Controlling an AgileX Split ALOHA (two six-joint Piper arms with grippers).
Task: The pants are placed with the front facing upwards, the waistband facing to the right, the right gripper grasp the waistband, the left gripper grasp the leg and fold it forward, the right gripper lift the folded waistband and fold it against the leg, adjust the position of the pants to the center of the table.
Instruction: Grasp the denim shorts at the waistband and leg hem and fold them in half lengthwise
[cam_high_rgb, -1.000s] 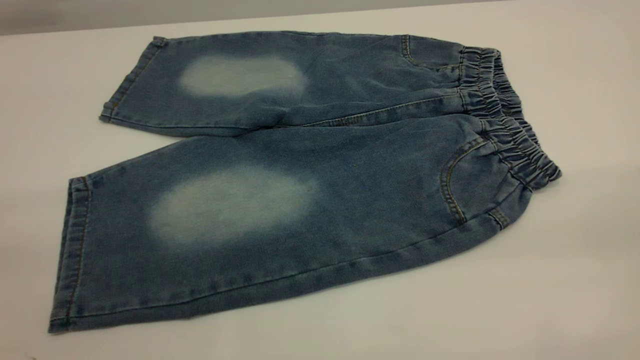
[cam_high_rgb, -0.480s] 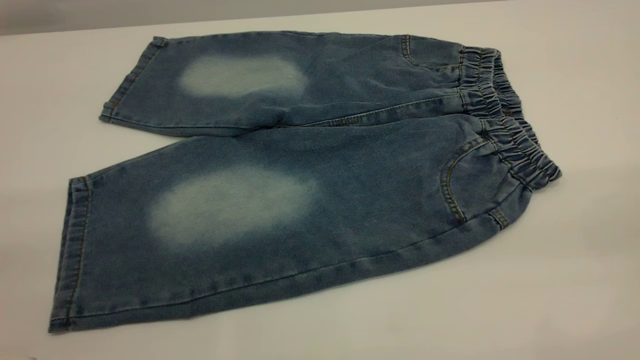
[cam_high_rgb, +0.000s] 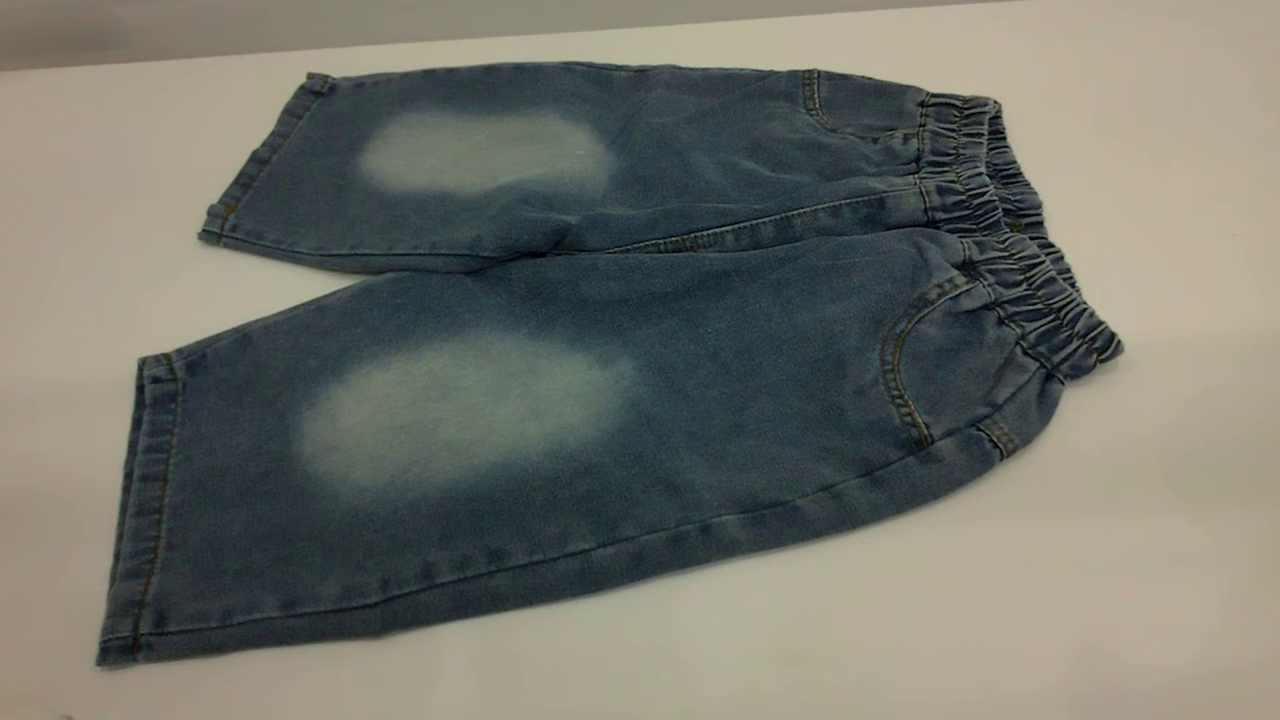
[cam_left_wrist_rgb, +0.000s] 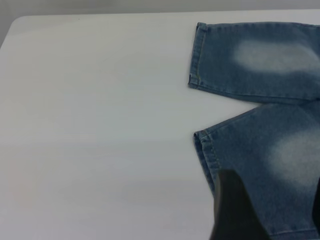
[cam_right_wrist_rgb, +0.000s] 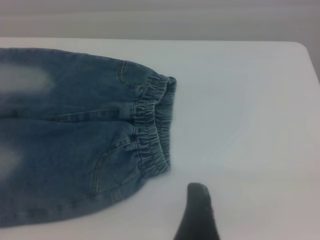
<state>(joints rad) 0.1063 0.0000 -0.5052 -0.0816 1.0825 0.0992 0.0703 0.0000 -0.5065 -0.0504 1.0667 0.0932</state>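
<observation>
Exterior view: pants (cam_high_rgb: 600, 350) flat on table (cam_high_rgb: 1150, 600), front up, long axis left-right, waistband (cam_high_rgb: 1010, 230) rightward. Right gripper (cam_right_wrist_rgb: 197, 212) hovers just off the waistband, nearest it; left gripper (cam_left_wrist_rgb: 240, 210) over a leg hem. Finger spread: cannot tell, either one.

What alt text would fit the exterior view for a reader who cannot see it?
Blue denim pants lie flat and unfolded, front up, on a white table. The ruffled waistband is at the right, both leg hems at the left, and no gripper is in this view.
</observation>
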